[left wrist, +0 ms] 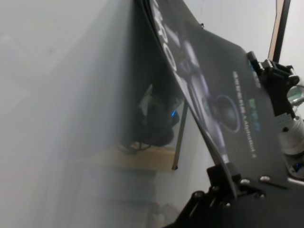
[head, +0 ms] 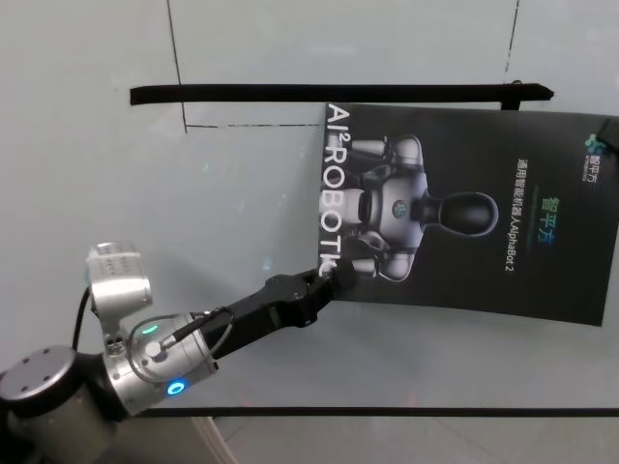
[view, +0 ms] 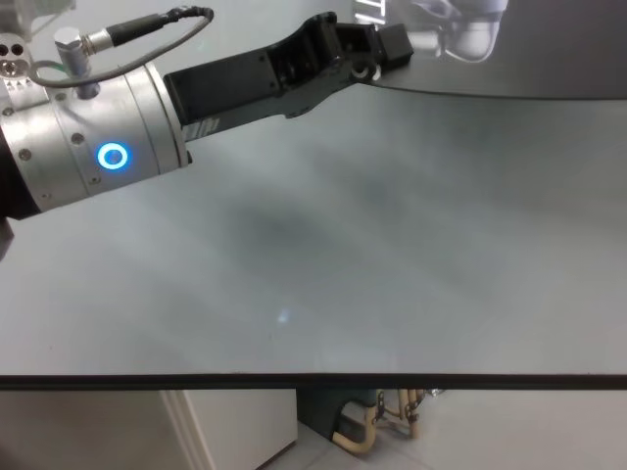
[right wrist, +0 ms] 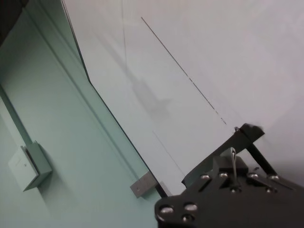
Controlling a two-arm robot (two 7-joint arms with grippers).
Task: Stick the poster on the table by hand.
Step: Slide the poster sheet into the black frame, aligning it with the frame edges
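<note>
Both end effectors [head: 327,280] clamping poster [head: 484,203] corners

Glossy smooth table [head: 242,193]; thin sheeny paper poster [head: 503,232].

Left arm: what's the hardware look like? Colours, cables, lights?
The left arm has a silver cylindrical wrist joint with a glowing blue ring and a small green light. A black cable plugs in by a metal connector. A black link leads to the black left gripper.
</note>
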